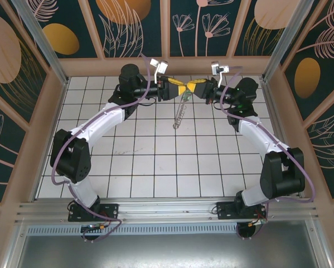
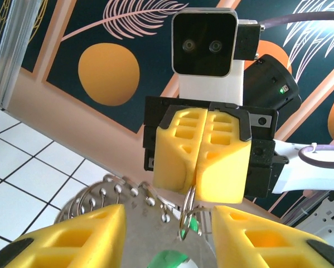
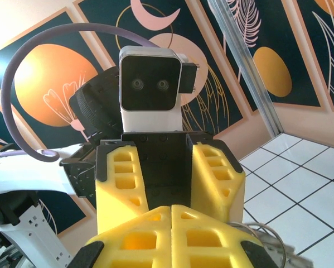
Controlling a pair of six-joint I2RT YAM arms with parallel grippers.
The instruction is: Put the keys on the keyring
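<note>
My two grippers meet tip to tip above the far middle of the table. The right gripper [image 1: 195, 88] is shut, and in the left wrist view its yellow fingertips [image 2: 195, 190] pinch a small wire ring [image 2: 189, 207] of the keyring. The keyring's large beaded loop [image 2: 102, 192] spreads to the left and hangs down over the tiles [image 1: 179, 116]. The left gripper [image 1: 175, 88] is closing on the key [image 2: 139, 234], which lies flat between its two fingers [image 2: 168, 216]. The key's green head [image 2: 169, 259] sits at the bottom edge. More green shows behind the small ring.
The white tiled table [image 1: 155, 162] lies below both arms. The wooden back wall [image 1: 172, 66] stands close behind the grippers. The left wrist's camera block [image 3: 150, 84] faces the right wrist camera. A bit of wire [image 3: 267, 231] shows low right there.
</note>
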